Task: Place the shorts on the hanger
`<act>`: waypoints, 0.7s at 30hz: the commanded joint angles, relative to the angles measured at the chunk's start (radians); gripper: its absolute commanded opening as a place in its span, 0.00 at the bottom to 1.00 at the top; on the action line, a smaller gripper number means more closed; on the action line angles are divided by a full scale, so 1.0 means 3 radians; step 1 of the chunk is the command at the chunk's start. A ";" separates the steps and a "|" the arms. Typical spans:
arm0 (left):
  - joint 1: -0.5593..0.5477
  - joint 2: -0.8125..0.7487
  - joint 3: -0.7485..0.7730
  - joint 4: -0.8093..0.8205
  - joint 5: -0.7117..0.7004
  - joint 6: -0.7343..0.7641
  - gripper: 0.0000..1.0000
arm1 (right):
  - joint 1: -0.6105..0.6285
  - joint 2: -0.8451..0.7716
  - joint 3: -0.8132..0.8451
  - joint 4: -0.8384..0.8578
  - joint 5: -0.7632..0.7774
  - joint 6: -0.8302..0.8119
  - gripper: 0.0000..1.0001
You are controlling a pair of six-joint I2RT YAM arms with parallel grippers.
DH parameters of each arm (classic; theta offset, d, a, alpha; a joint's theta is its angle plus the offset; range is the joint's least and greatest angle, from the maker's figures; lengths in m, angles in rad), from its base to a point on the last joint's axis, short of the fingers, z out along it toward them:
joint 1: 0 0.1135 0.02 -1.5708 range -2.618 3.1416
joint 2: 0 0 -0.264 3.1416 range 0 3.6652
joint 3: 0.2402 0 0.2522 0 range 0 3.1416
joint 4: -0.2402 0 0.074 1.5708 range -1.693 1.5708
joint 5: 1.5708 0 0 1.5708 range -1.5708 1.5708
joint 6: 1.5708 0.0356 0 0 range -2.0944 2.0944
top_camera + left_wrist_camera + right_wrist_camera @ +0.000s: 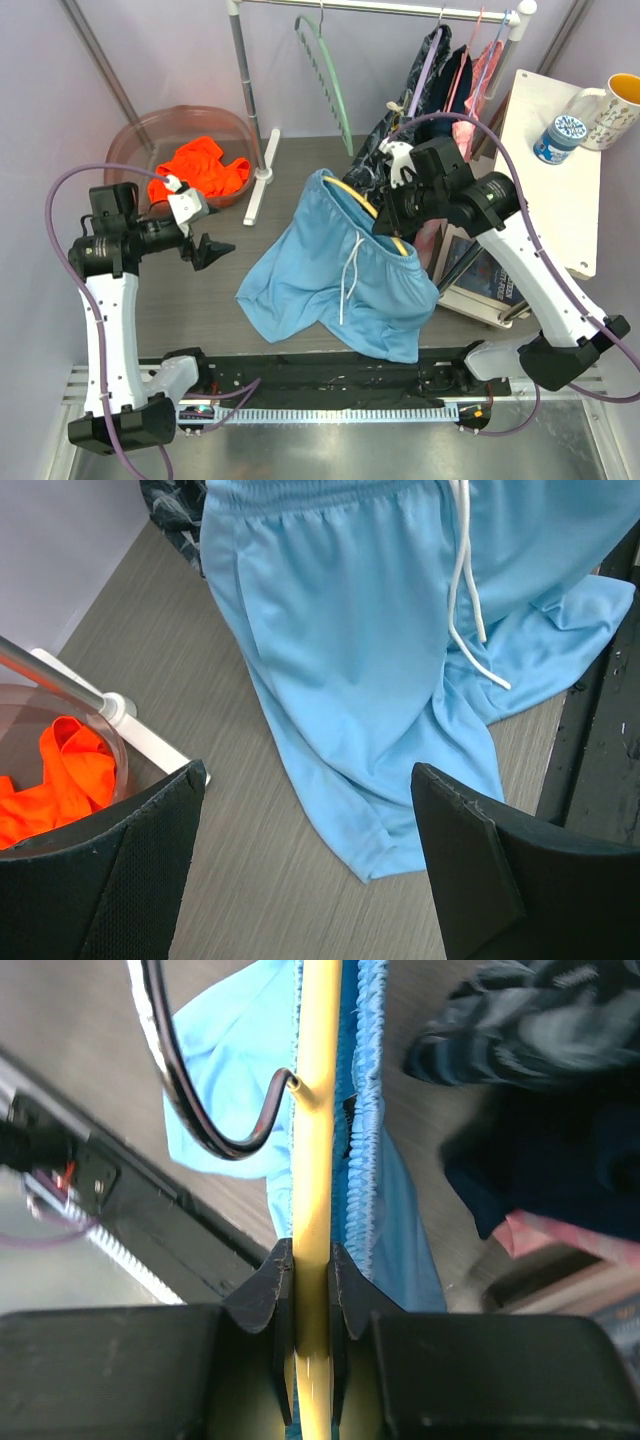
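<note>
The light blue shorts (335, 270) hang by their waistband from the yellow hanger (362, 203), legs draped onto the table, white drawstring (349, 275) dangling. My right gripper (397, 215) is shut on the yellow hanger (312, 1140) and holds it above the table; the ruffled blue waistband (366, 1120) runs beside it, and the hanger's hook (225, 1125) curves left. My left gripper (210, 250) is open and empty, left of the shorts. In the left wrist view the shorts (370, 650) and drawstring (462, 590) lie beyond its open fingers (130, 870).
A brown basin (165, 135) holds an orange garment (198, 165) at back left. A clothes rack (250, 110) carries a pale green hanger (330, 80) and dark patterned clothes (430, 90). A white shelf (550, 170) at right holds a mug (620, 105) and bottle (560, 135).
</note>
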 commanded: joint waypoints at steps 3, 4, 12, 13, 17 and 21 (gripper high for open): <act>-0.0047 -0.0130 -0.0140 0.0178 0.0010 -0.0109 0.82 | -0.0066 -0.0125 0.0249 0.0247 0.0762 0.0802 0.01; -0.0053 -0.0160 -0.0156 0.0178 -0.0010 -0.0114 0.83 | -0.0071 -0.0110 0.0249 0.0263 0.0909 0.0828 0.01; -0.0078 -0.0207 -0.0253 0.0193 -0.0036 -0.0104 0.83 | -0.0096 0.0094 0.0668 0.0335 0.1233 0.1018 0.01; -0.0083 -0.0202 -0.0253 0.0193 -0.0036 -0.0109 0.83 | -0.0091 0.0130 0.0734 0.0335 0.1223 0.1018 0.01; -0.0093 -0.0196 -0.0258 0.0183 -0.0036 -0.0124 0.83 | -0.0097 0.0355 0.1122 0.0386 0.1130 0.1053 0.01; -0.0099 -0.0222 -0.0274 0.0188 -0.0061 -0.0094 0.83 | -0.0097 0.0539 0.1383 0.0401 0.1217 0.1104 0.01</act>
